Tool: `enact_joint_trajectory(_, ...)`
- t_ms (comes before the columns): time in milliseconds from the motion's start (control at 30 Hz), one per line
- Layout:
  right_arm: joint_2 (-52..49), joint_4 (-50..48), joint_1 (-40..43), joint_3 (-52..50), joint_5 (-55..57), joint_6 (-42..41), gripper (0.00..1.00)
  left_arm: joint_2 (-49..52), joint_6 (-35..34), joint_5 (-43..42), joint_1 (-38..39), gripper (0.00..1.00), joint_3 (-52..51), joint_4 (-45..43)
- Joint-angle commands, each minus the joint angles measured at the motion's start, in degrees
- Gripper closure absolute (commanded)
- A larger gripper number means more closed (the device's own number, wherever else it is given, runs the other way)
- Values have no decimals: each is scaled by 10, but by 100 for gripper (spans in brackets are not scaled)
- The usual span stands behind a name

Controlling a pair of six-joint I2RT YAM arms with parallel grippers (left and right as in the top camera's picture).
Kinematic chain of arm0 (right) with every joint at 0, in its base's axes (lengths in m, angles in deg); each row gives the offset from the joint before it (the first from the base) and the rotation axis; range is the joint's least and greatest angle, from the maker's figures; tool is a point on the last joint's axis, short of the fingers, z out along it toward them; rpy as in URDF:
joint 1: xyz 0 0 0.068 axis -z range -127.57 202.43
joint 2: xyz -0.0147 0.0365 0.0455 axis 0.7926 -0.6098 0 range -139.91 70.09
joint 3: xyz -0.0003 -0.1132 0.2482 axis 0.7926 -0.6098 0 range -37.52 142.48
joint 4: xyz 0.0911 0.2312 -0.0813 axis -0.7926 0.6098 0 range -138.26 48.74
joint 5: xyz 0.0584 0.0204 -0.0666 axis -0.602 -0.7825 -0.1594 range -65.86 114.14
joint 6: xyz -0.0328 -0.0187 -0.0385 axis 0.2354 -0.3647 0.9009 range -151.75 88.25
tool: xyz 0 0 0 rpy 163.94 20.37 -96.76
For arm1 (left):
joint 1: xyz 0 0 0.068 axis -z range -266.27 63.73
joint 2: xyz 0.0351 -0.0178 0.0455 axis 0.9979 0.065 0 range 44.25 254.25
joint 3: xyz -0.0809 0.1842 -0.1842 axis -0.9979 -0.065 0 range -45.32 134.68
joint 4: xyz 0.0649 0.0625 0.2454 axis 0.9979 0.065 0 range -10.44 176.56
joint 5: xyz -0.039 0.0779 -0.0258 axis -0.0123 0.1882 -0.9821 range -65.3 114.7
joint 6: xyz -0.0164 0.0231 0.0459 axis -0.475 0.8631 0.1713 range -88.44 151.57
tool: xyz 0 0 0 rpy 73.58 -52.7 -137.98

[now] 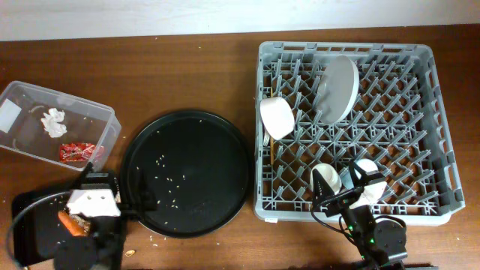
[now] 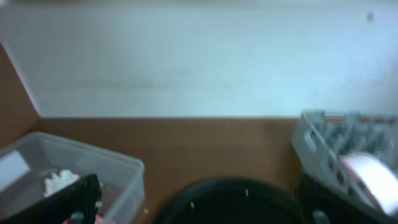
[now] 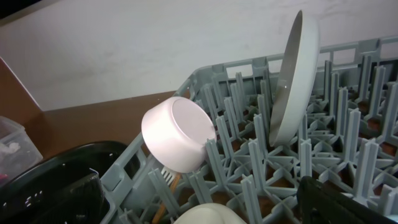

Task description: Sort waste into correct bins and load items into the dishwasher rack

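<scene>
The grey dishwasher rack (image 1: 427,127) holds a pale plate (image 1: 337,88) on edge, a white bowl (image 1: 277,118) on its side and two small pale cups (image 1: 326,180) (image 1: 367,169). The right wrist view shows the plate (image 3: 295,81), the bowl (image 3: 177,134), a white fork (image 3: 168,176) and a wooden stick (image 3: 163,202) below the bowl. My right gripper (image 3: 205,208) is open over a cup at the rack's front. The clear tub (image 1: 30,97) holds the paper ball (image 1: 54,121) and red wrapper (image 1: 79,152). The black rectangular tray (image 1: 30,225) holds the carrot (image 1: 73,223). My left gripper (image 2: 199,211) is open and empty.
A large round black tray (image 1: 186,172) with scattered pale crumbs lies between the bins and the rack. A few crumbs lie on the brown table (image 1: 187,67) by its front edge. A pale wall runs along the back.
</scene>
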Motion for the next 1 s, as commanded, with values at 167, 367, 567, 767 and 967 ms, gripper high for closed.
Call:
enact_joint_trajectory(167, 3, 3, 3, -3, -2, 4, 1, -168, 31, -90, -31, 1, -368, -218)
enact_joint_trajectory(367, 3, 3, 3, -3, -2, 4, 1, -168, 31, -90, -42, 1, -379, -227)
enact_joint_trajectory(567, 3, 3, 3, -3, -2, 4, 1, -168, 32, -90, -41, 1, -379, -227)
enact_joint_trajectory(767, 3, 3, 3, -3, -2, 4, 1, -168, 32, -90, -41, 1, -379, -227)
enact_joint_trajectory(967, 3, 3, 3, -3, -2, 4, 1, -168, 31, -90, -41, 1, -378, -227)
